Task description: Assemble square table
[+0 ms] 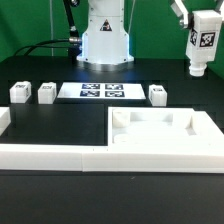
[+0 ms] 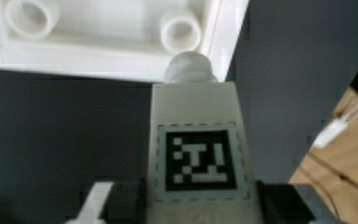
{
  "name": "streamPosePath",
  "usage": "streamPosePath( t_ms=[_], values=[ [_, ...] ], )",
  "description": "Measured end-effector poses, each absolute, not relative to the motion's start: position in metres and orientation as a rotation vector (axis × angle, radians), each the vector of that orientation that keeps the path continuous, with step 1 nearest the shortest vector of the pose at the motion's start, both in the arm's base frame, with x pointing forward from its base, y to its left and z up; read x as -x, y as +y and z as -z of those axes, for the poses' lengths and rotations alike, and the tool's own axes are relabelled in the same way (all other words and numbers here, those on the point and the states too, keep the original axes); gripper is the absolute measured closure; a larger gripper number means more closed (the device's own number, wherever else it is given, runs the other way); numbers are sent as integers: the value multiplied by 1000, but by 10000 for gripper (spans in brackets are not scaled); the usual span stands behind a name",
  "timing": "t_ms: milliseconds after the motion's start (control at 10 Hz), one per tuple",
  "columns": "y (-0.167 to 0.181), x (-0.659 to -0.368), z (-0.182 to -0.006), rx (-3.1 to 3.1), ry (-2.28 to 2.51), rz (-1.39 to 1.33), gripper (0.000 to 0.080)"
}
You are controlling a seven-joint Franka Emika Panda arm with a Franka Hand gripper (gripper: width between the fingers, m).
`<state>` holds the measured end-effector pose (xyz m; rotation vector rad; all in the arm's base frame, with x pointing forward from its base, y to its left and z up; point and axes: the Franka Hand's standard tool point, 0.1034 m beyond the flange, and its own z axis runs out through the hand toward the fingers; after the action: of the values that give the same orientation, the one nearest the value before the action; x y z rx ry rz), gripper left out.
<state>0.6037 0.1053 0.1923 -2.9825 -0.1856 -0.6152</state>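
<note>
High at the exterior view's right, my gripper (image 1: 196, 24) is shut on a white table leg (image 1: 201, 48) with a black-white tag, held in the air. In the wrist view the leg (image 2: 197, 130) runs out from between the fingers (image 2: 101, 202), its rounded tip pointing at the square table top (image 2: 87, 45), which lies below with its round sockets showing. The table top (image 1: 160, 148), a white tray with a raised rim, rests at the front right of the black table. Three more tagged leg blocks stand on the table: two on the left (image 1: 18, 93) (image 1: 46, 93) and one (image 1: 157, 94) behind the top.
The marker board (image 1: 102, 91) lies flat between the leg blocks. A long low white border wall (image 1: 45, 156) runs along the front, with a short piece (image 1: 3, 120) at the left edge. The robot's base (image 1: 105, 38) stands at the back centre.
</note>
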Motion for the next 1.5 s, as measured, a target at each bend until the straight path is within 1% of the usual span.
streamPosePath(
  t_ms=[200, 400, 500, 600, 700, 1000, 1200, 1500],
  values=[
    [103, -605, -192, 2965, -179, 711, 508],
    [103, -604, -189, 2967, -179, 706, 508],
    [107, -609, -172, 2954, -180, 756, 508],
    [109, -611, -155, 2956, -180, 745, 508],
    [112, -615, -146, 2952, -180, 758, 508],
    [119, -611, -117, 2948, -193, 765, 508],
    [118, -610, -111, 2952, -192, 753, 508],
    [117, -617, -105, 2955, -188, 750, 508]
  ],
)
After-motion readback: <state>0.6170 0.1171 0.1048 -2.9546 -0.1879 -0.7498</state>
